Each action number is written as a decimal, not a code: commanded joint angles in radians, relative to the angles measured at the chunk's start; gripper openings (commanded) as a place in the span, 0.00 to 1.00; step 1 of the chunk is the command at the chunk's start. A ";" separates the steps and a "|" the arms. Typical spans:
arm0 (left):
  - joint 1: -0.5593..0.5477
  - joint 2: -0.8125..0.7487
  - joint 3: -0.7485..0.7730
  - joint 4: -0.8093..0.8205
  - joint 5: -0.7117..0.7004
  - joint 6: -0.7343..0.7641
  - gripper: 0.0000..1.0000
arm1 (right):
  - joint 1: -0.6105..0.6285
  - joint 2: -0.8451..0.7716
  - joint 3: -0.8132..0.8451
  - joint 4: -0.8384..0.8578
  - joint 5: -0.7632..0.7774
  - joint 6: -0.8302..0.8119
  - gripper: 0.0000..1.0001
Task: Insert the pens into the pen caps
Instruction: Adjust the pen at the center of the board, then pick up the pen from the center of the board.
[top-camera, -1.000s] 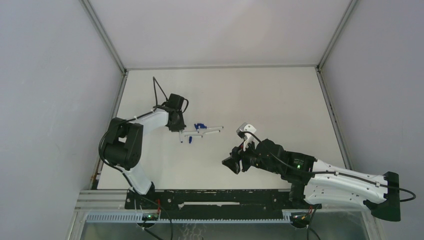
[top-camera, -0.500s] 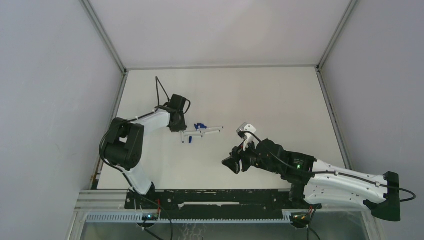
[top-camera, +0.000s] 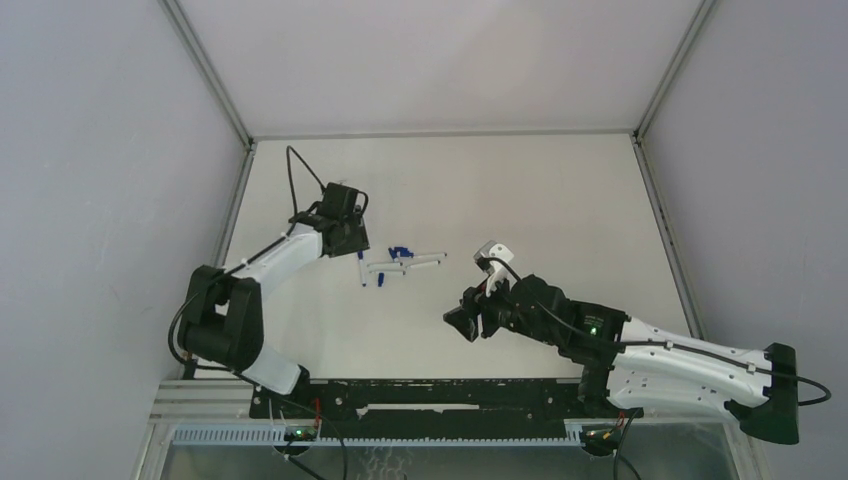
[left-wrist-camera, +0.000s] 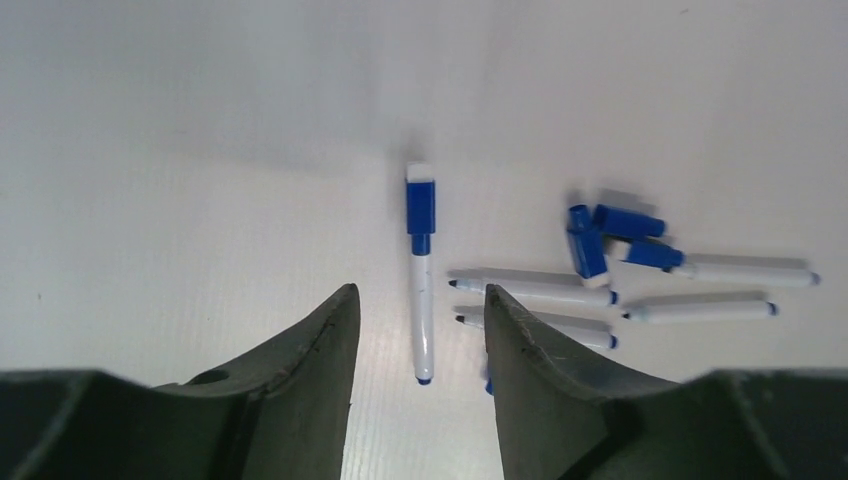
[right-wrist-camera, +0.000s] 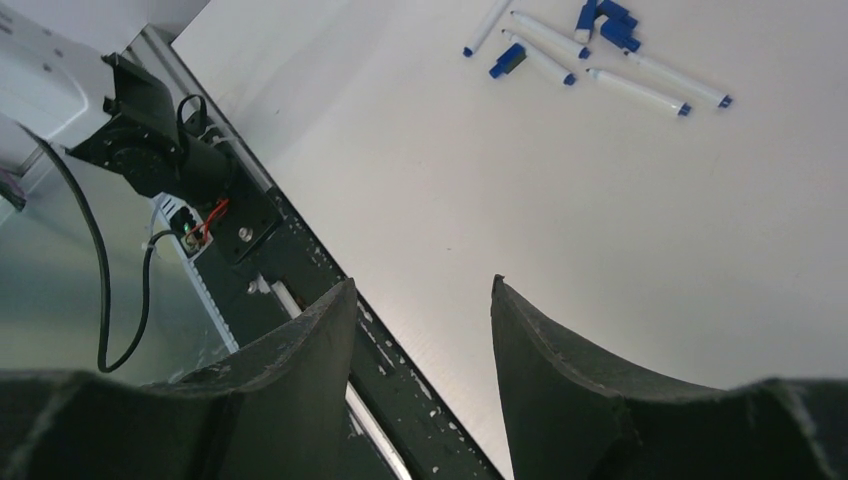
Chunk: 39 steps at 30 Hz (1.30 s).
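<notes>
One pen (left-wrist-camera: 421, 300) with a blue pen cap (left-wrist-camera: 421, 210) on it lies on the white table, pointing away from the camera in the left wrist view. My left gripper (left-wrist-camera: 419, 290) hovers over it, open and apart from it. To the right lie four uncapped white pens (left-wrist-camera: 530, 285). Three loose pen caps (left-wrist-camera: 628, 220) lie just beyond them. In the top view the cluster of pens (top-camera: 405, 264) sits right of the left gripper (top-camera: 345, 238). My right gripper (top-camera: 465, 325) stands open and empty, near the front edge.
The black base rail (right-wrist-camera: 330, 270) and cabling run along the table's near edge, right under the right gripper (right-wrist-camera: 423, 283). Grey enclosure walls (top-camera: 110, 150) close in the table on the left, right and back.
The left gripper has opened and let go of the capped pen, which now lies on the table. The left arm has risen a little. The right arm has barely moved.
</notes>
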 joint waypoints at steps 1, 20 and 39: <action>0.002 -0.115 0.036 0.002 0.037 0.019 0.55 | -0.029 0.016 0.008 0.083 0.050 0.016 0.60; 0.080 -0.598 -0.072 -0.011 0.116 0.095 0.66 | -0.290 0.652 0.511 -0.125 -0.118 -0.228 0.59; 0.128 -0.562 -0.091 0.020 0.228 0.057 0.66 | -0.479 1.200 0.925 -0.330 -0.380 -0.638 0.54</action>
